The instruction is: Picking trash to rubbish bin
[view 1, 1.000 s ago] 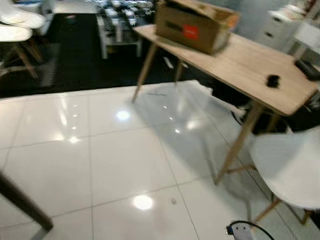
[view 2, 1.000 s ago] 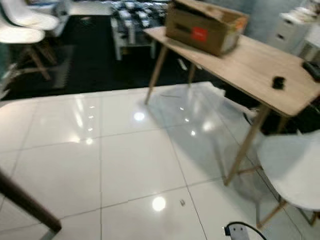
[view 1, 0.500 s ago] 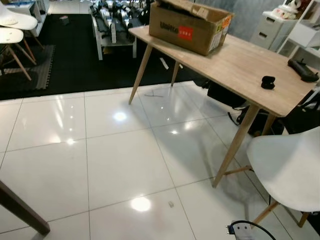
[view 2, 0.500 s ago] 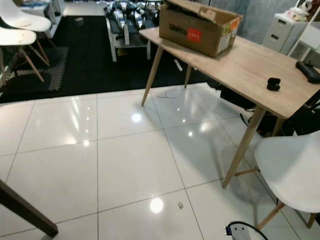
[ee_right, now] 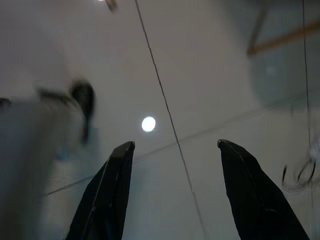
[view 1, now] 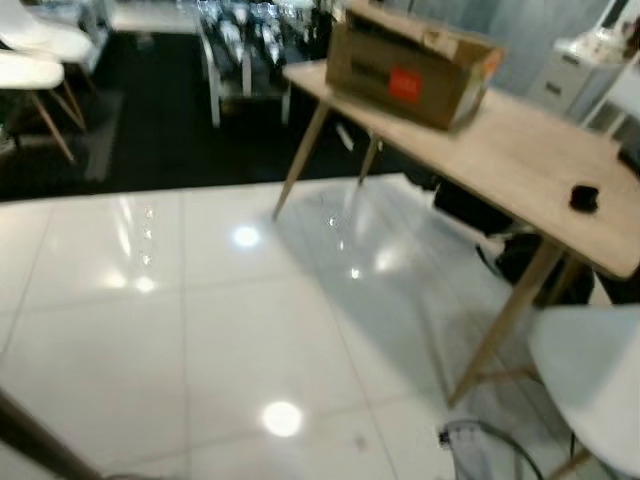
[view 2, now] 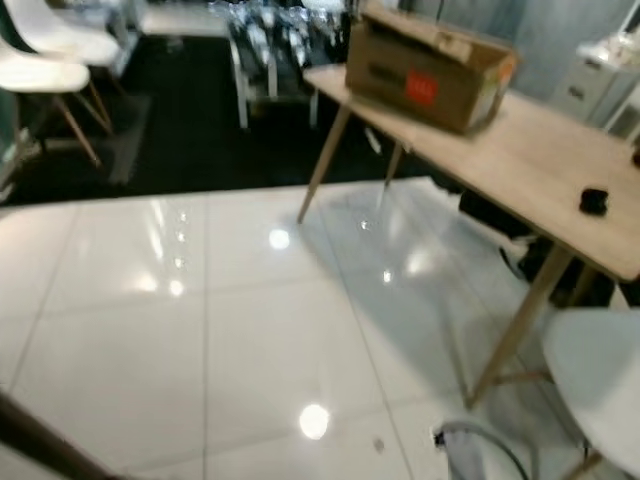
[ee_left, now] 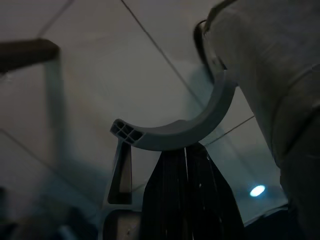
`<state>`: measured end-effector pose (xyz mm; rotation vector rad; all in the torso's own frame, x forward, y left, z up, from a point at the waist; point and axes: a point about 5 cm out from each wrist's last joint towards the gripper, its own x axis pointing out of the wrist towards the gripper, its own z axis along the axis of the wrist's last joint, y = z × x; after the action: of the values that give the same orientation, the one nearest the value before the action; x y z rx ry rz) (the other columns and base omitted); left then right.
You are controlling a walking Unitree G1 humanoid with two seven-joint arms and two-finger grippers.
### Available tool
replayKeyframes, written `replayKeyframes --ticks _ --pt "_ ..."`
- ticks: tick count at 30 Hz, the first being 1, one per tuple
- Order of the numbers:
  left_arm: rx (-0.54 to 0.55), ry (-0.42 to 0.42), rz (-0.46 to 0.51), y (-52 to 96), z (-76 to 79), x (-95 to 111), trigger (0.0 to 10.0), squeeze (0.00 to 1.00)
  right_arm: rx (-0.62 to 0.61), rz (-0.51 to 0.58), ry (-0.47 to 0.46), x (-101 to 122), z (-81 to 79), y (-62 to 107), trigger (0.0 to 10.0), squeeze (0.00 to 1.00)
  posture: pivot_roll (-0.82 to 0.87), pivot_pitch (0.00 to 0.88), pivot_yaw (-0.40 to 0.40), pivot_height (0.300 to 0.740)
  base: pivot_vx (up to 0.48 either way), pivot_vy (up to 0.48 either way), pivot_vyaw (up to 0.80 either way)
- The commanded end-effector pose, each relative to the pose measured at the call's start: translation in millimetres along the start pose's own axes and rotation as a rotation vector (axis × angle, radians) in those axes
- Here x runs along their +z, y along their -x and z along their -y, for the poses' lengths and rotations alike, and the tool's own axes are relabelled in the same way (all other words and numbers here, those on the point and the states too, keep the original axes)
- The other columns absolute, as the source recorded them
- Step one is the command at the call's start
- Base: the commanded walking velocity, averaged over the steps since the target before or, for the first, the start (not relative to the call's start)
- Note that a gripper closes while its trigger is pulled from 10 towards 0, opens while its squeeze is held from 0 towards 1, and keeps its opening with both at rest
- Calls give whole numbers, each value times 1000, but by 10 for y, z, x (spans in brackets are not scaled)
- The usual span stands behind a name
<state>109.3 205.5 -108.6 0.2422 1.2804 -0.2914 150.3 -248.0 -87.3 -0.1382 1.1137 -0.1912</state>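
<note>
The floor (view 1: 200,330) is glossy white tile with grey grout lines and reflects round ceiling lights. Beyond it lies a black floor area (view 1: 160,110). A light wooden table (view 1: 500,160) on splayed legs stands at right and carries an open cardboard box (view 1: 410,70) and a small black object (view 1: 583,197). White shell chairs (view 1: 35,60) on wooden legs stand far left; another white chair (view 1: 595,380) stands near right. A low white rack (view 1: 245,60), blurred, possibly holds equipment.

The left tool (ee_left: 186,200) shows as a dark ribbed mass with its black fingers pressed together. A curved grey bracket (ee_left: 175,131) arcs just above them. Beyond lies pale tiled floor (ee_left: 115,65) with dark grout lines and a small bright reflection (ee_left: 257,190) at four o'clock. A silver arm (ee_left: 280,75) stands at two o'clock, a dark leg (ee_left: 25,52) at ten o'clock.
</note>
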Motion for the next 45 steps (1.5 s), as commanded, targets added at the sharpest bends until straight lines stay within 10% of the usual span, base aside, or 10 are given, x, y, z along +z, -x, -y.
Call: replayKeyframes --ticks 1,45 --pt "-34 4 50 -25 97 127 10000 0 -11 -29 -11 -76 31 7 10000 0 47 73 -50 740 330 0 -800" --pt "-38 -21 42 -23 93 105 10000 0 -2 -12 -24 -47 0 4 10000 0 33 74 -43 740 330 0 -216"
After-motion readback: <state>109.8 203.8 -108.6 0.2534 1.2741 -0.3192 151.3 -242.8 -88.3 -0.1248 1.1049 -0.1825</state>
